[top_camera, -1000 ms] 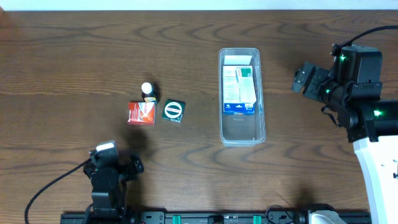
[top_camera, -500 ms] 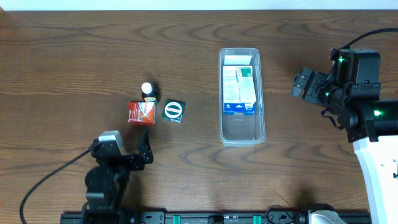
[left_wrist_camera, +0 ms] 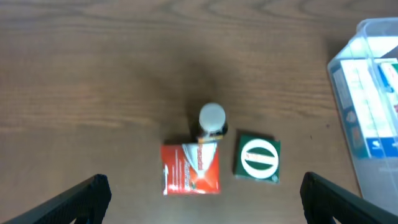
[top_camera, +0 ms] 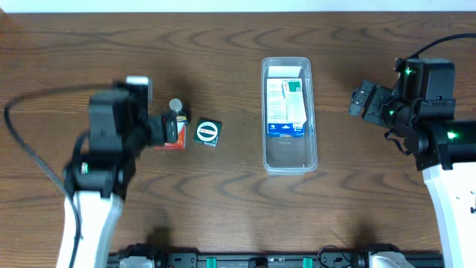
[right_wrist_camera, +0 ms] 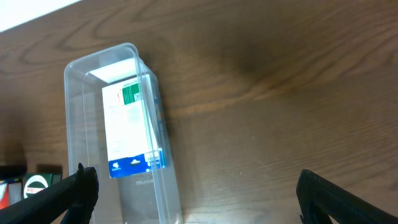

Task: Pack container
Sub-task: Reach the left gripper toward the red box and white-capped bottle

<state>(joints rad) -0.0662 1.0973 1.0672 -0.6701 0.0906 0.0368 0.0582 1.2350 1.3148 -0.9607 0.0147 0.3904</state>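
The container (top_camera: 290, 154), a long clear bin, lies right of the table's middle with a white, green and blue box (top_camera: 285, 108) inside it. A red box (left_wrist_camera: 191, 168), a small bottle with a white cap (left_wrist_camera: 212, 117) and a green box with a white ring (left_wrist_camera: 257, 160) sit close together to the left. My left gripper (left_wrist_camera: 202, 202) is open and empty, hovering above the red box (top_camera: 175, 142). My right gripper (right_wrist_camera: 199, 199) is open and empty, right of the container (right_wrist_camera: 142, 196).
The container's end also shows at the right edge of the left wrist view (left_wrist_camera: 367, 28). The green box (top_camera: 207, 132) lies between the red box and the container. Dark wooden tabletop surrounds everything; a cable (top_camera: 30, 152) trails from the left arm.
My left arm has swung up from the table's front edge to above the red box and bottle, covering part of the red box. The right arm has barely moved.
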